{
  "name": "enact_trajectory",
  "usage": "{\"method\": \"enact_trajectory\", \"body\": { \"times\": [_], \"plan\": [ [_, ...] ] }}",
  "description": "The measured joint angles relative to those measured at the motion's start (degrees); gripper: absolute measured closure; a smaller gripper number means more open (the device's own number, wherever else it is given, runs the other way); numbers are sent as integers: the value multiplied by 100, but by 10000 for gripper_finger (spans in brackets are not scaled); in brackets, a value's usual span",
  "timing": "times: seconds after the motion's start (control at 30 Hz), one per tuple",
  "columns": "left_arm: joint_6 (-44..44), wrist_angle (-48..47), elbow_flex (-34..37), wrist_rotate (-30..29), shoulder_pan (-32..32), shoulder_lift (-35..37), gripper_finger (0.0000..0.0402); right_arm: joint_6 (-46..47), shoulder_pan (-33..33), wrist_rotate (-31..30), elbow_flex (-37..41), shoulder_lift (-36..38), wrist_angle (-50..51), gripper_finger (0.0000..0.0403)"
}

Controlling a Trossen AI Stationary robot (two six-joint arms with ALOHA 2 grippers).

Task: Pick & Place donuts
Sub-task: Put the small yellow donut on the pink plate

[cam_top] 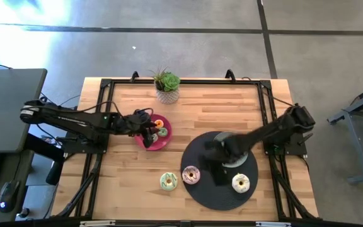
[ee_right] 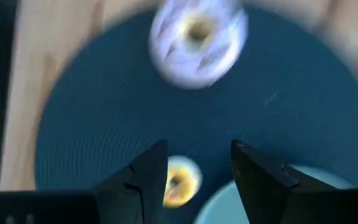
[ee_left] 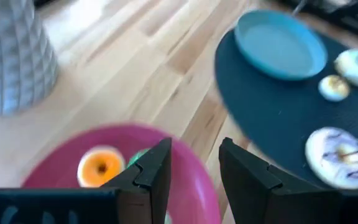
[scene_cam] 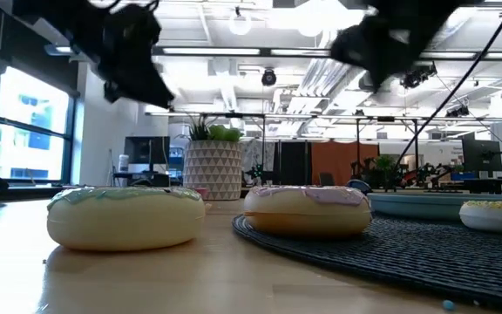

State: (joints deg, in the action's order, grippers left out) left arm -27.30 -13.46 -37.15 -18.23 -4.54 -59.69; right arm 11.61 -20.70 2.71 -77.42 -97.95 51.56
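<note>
The pale green donut lies on the wood. The pink donut and the white donut lie on a dark round mat. My left gripper hovers open over the magenta plate, where the tiny orange donut and a tiny green one lie. My right gripper is open above the mat, with the tiny yellow donut below its fingers, beside the blue-grey plate. No red donut shows.
A potted plant in a white pot stands at the far edge, beyond the magenta plate. A black frame runs around the tabletop. Bare wood lies between the magenta plate and the mat, and along the near left of the table.
</note>
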Motion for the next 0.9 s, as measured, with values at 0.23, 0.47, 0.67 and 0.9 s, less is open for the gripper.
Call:
{"method": "enact_trajectory", "body": {
  "times": [0.23, 0.47, 0.67, 0.9],
  "plan": [
    [207, -4, -194, 36, 0, 40, 273, 839, -656, -79, 1350, 2, -702, 238],
    [146, 0, -197, 19, 0, 40, 273, 111, -797, -391, 1911, 6, -1308, 238],
    [4, 1, -197, -34, 0, 40, 273, -328, -797, -385, 2311, 24, -1743, 239],
    [-7, 7, -197, -85, 0, 40, 273, -504, -740, -159, 2391, 24, -1977, 289]
  ]
}}
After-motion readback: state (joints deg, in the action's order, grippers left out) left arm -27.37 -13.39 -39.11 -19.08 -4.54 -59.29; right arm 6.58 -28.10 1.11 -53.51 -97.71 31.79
